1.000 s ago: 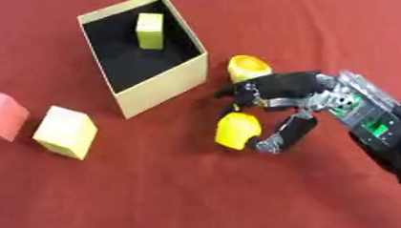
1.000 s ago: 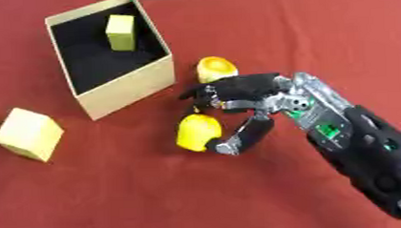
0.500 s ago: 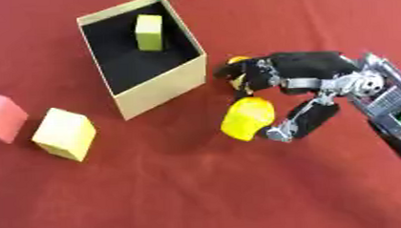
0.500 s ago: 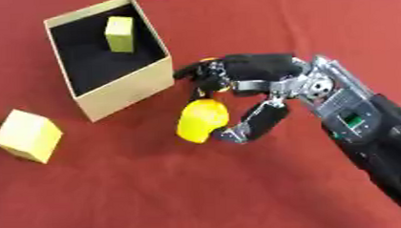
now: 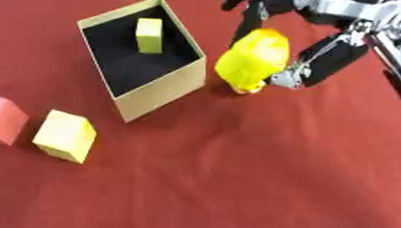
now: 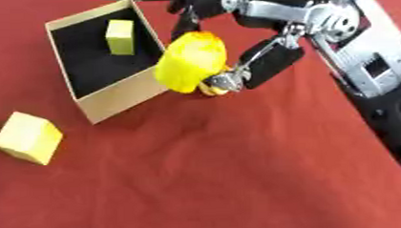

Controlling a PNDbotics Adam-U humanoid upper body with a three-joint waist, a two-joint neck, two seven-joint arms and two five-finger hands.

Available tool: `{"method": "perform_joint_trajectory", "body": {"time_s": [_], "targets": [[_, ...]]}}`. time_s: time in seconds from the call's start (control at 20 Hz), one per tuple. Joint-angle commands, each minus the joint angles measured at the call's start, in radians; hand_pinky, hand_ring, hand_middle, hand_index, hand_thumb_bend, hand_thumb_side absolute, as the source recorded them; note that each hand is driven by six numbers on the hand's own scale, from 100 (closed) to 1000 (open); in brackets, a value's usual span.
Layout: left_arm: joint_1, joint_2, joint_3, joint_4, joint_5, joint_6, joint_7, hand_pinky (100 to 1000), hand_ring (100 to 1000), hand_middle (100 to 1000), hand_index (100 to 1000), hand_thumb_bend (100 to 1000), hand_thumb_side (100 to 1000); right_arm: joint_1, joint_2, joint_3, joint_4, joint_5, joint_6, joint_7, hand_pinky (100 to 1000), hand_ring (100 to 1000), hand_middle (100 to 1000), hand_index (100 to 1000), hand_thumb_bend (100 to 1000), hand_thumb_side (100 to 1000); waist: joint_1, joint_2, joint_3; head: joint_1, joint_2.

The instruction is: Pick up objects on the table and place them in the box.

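Observation:
My right hand (image 6: 263, 18) comes in from the upper right and is shut on a rounded yellow object (image 5: 254, 57), holding it in the air just right of the box. The tan cardboard box (image 5: 165, 88) has a black inside with a yellow-green block (image 5: 149, 35) lying at its far end. Another yellow-orange piece (image 5: 245, 88) rests on the red table below the held object, beside the box's right wall. A yellow cube (image 5: 65, 136) and a pink block (image 5: 3, 118) sit on the table at the left. My left hand shows in neither view.
The red table cloth (image 5: 239, 181) stretches across the near half of the view. My right forearm (image 6: 369, 67) runs down the right edge.
My right hand has lifted the yellow object off the table and carried it up. The view has not shifted, so the camera has not moved.

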Motion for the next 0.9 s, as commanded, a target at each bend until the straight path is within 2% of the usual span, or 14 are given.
{"method": "perform_joint_trajectory", "body": {"time_s": [0.05, 0.2, 0.4, 0.65, 0.9], "targets": [[-0.035, 0.017, 0.018, -0.016, -0.004, -0.017, 0.009, 654, 682, 698, 808, 164, 672, -0.071, 0.005, -0.018, 0.083, -0.057, -0.046, 0.076, 865, 1000, 356, 672, 100, 104, 0.001, -0.028, 0.006, -0.015, -0.003], [-0.067, 0.014, 0.013, -0.016, -0.002, -0.03, 0.002, 657, 683, 699, 808, 174, 657, -0.142, 0.045, -0.024, 0.204, -0.057, -0.077, 0.111, 861, 1000, 357, 672, 100, 100, -0.001, -0.029, 0.018, -0.029, 0.0], [-0.109, 0.01, 0.003, -0.016, 0.004, -0.046, -0.015, 661, 683, 699, 808, 186, 638, -0.212, 0.114, -0.042, 0.357, -0.01, -0.129, 0.13, 859, 1000, 356, 671, 100, 100, -0.002, -0.027, 0.037, -0.055, 0.001], [-0.145, 0.001, -0.008, -0.016, 0.016, -0.055, -0.032, 662, 684, 699, 808, 190, 631, -0.275, 0.198, -0.057, 0.507, 0.094, -0.201, 0.118, 853, 996, 362, 673, 100, 100, -0.006, -0.019, 0.06, -0.075, -0.002], [-0.169, -0.012, -0.019, -0.016, 0.026, -0.06, -0.05, 662, 684, 700, 808, 187, 633, -0.304, 0.285, -0.085, 0.631, 0.254, -0.254, 0.067, 852, 996, 371, 678, 100, 100, 0.001, -0.008, 0.081, -0.091, -0.017]]}}
